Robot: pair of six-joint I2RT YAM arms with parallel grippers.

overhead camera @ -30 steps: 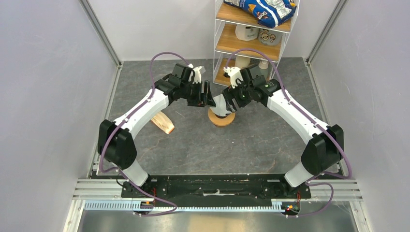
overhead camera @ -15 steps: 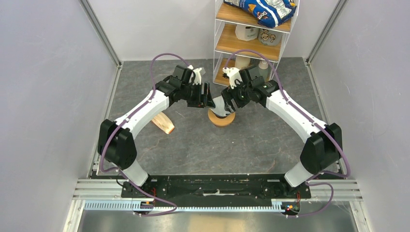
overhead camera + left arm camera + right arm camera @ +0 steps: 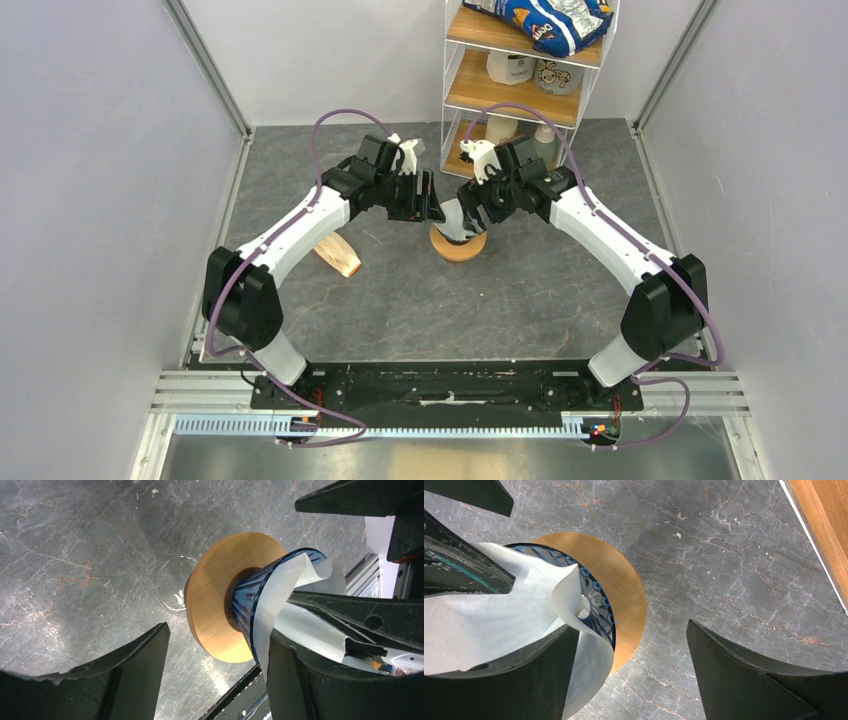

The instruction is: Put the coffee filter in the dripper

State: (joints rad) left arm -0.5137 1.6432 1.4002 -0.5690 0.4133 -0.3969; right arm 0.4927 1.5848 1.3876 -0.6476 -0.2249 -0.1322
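The dark blue ribbed dripper stands in a flat orange-brown ring, and shows in the right wrist view too. The white coffee filter lies inside the dripper, its rim creased and folded over the dripper's edge; it also shows in the left wrist view. My left gripper is open, with one finger against the filter's outer side. My right gripper is open, with one finger under a flap of the filter. In the top view both grippers, left and right, meet over the ring.
A clear glass cup sits under the ring. The cream-and-tan paper stack lies left of the ring. A wooden shelf rack with bottles and a blue bag stands at the back; its base edge shows in the right wrist view.
My right gripper has shifted slightly toward the dripper and the left arm. The left gripper has hardly moved. The filter stays in the dripper.
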